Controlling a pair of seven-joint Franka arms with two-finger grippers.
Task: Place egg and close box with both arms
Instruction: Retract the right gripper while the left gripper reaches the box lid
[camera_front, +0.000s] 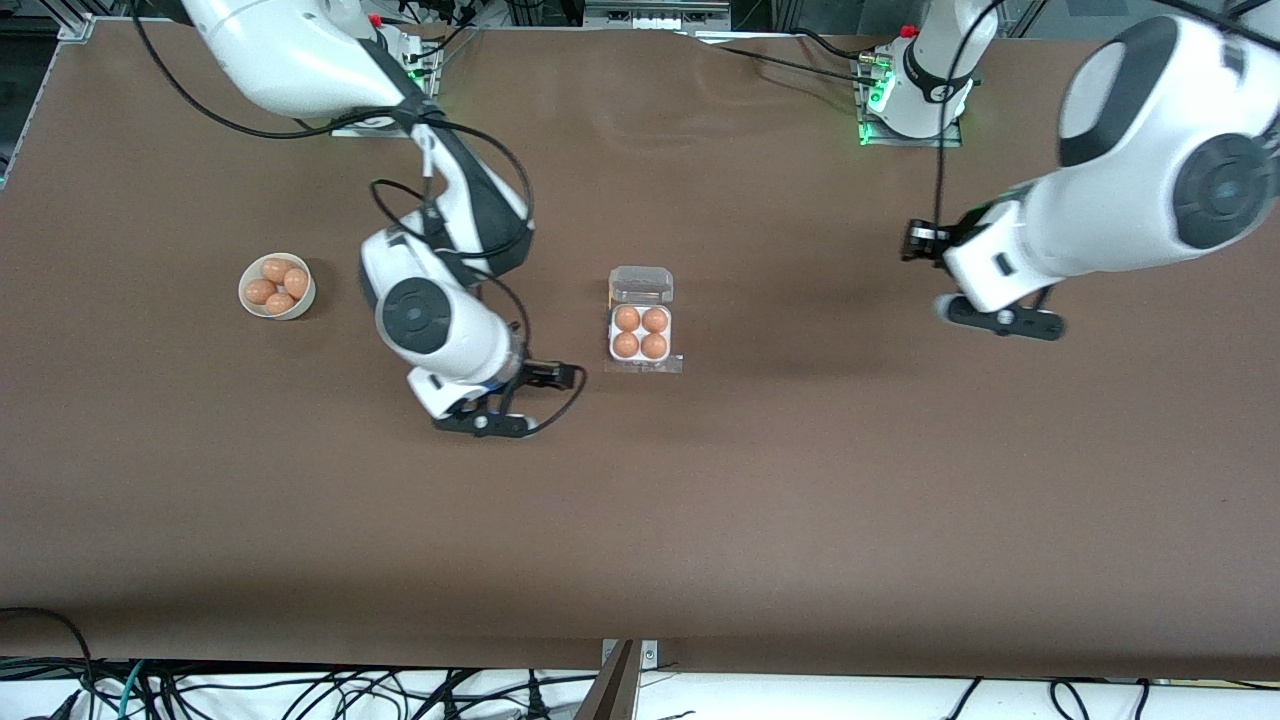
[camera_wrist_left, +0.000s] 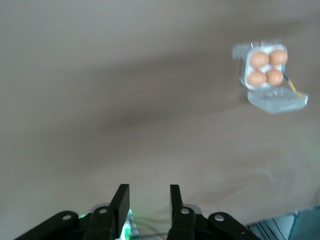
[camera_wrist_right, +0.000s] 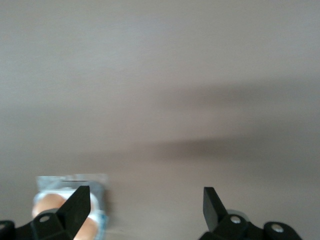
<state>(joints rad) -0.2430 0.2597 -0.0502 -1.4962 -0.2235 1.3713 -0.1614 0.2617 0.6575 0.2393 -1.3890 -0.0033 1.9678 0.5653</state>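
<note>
Box (camera_front: 641, 333) sits mid-worktop (camera_front: 800, 500), lid (camera_front: 641, 284) hinged open and lying back toward the bases. All four cells hold eggs (camera_front: 640, 332), so placing looks done and closing is what remains. Bowl (camera_front: 276, 286) toward the right arm's end holds four more eggs.

Right end effector (camera_wrist_right: 146, 200) hangs over bare worktop just beside the box, released with fingers wide, holding nothing; likely clear of the lid swing. Left end effector (camera_wrist_left: 149, 197) is over bare worktop well apart from the box, fingers parted a little, empty, probably coming in for the lid.
</note>
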